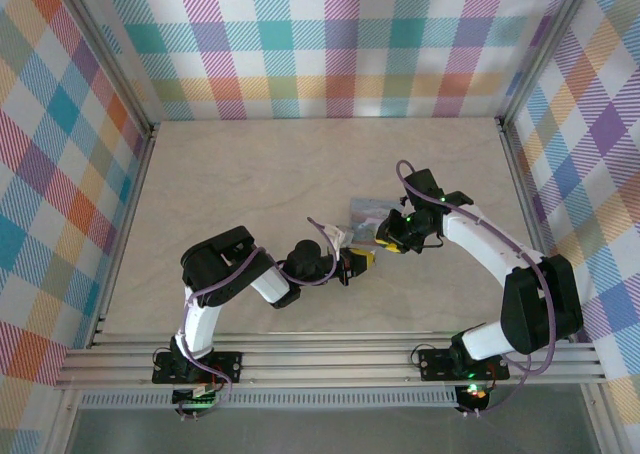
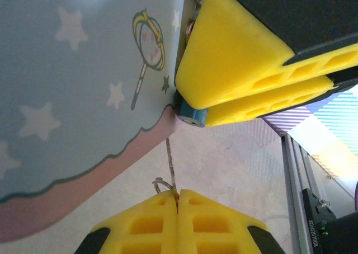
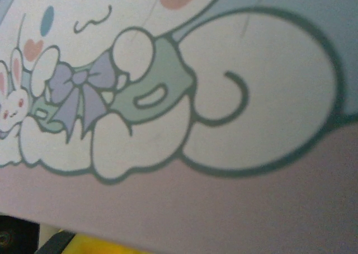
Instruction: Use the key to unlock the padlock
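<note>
Left wrist: left gripper (image 2: 177,197) jaws clenched the key (image 2: 169,164), long axis pointing far at the padlock (image 2: 84,97), grasped in right gripper (image 2: 205,106) jaws; desk (image 1: 250,174) open beyond.

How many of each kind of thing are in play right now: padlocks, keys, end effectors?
padlock: 1
key: 1
end effectors: 2 (left end effector, right end effector)
Total: 4
</note>
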